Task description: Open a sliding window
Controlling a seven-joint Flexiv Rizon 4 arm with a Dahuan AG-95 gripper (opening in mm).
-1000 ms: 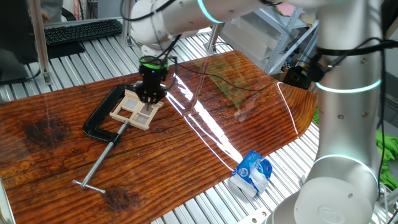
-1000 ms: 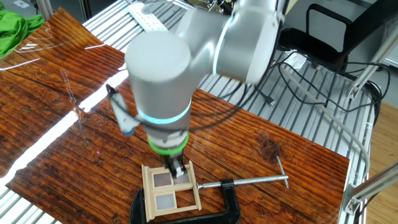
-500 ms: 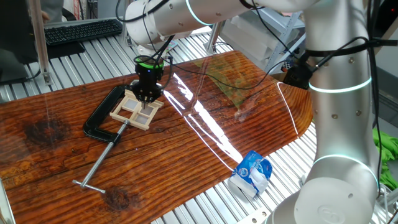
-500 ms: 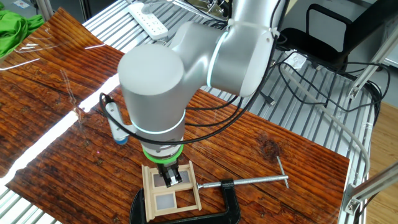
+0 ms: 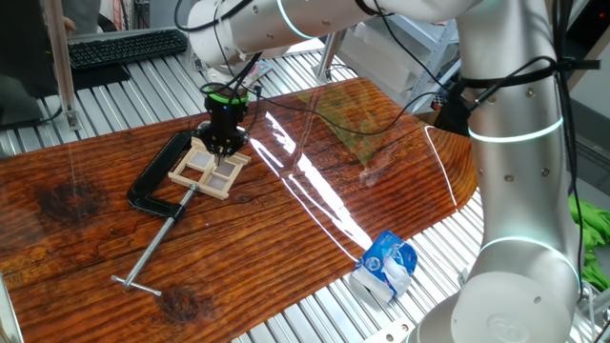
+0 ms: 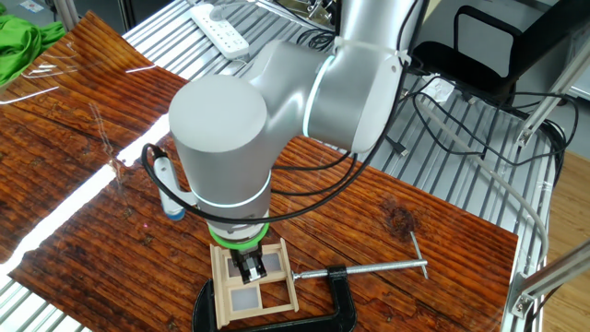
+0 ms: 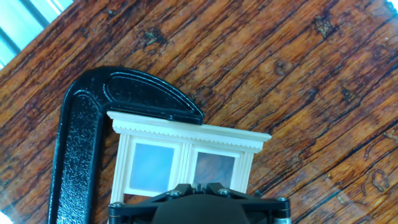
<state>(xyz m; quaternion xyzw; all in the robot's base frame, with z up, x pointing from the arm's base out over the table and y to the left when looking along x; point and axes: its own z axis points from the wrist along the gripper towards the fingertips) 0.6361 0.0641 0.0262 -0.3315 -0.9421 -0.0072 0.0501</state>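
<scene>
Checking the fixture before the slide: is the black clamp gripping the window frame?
Yes. In the hand view the black clamp curves around and presses on the top edge of the window frame.

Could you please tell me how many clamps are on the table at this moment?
1. A black C-clamp lies on the wooden table, its frame around the sliding window beneath the claw, its screw bar pointing away. None other shows.

From my hand view, the gripper's black housing [image 7: 211,204] fills the bottom centre and hides the lower part of the sliding window [image 7: 186,163]; the fingertips sit below the frame edge. The black C-clamp [image 7: 81,143] runs off the bottom left. In both fixed views the jaws look closed.
</scene>
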